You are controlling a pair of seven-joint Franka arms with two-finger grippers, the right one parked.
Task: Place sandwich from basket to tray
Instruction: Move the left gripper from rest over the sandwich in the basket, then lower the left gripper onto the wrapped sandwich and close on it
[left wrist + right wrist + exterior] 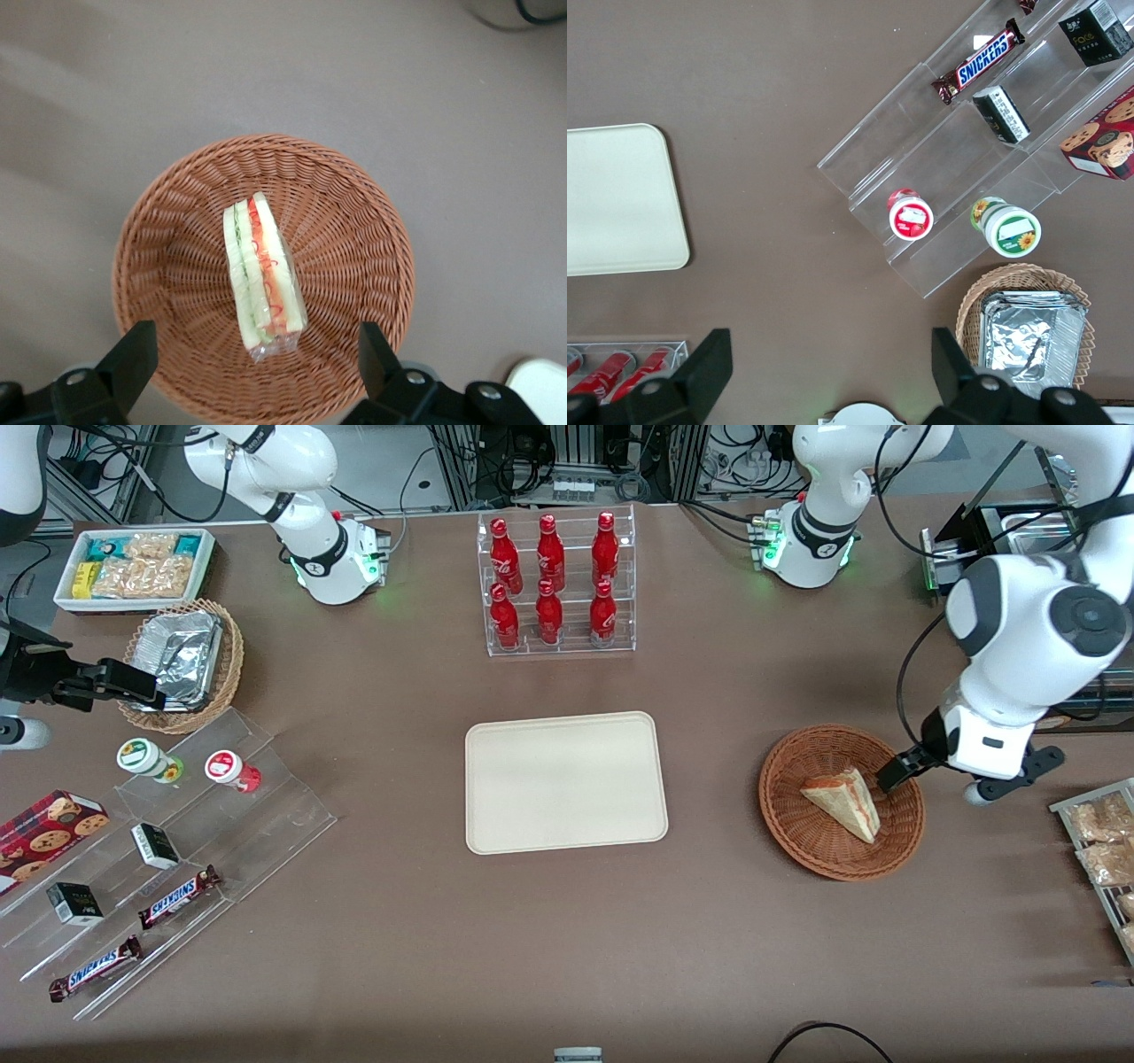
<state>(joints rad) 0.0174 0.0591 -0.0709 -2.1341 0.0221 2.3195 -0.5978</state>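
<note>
The sandwich (842, 802), a pale wedge with red and green filling in clear wrap, lies in the round reddish-brown wicker basket (797, 841) toward the working arm's end of the table. The wrist view shows the sandwich (262, 270) standing on edge in the middle of the basket (354, 230). My left gripper (890, 778) hangs well above the basket. In the wrist view the gripper (255, 359) is open wide and empty, its fingers apart over the basket. The cream tray (567, 782) lies empty at the table's middle.
A clear rack of red bottles (558, 584) stands farther from the front camera than the tray. A wire rack of bagged snacks (1103, 850) sits beside the basket at the working arm's end. A stepped clear shelf (168, 850), foil basket (182, 660) and white bin (133, 567) lie toward the parked arm's end.
</note>
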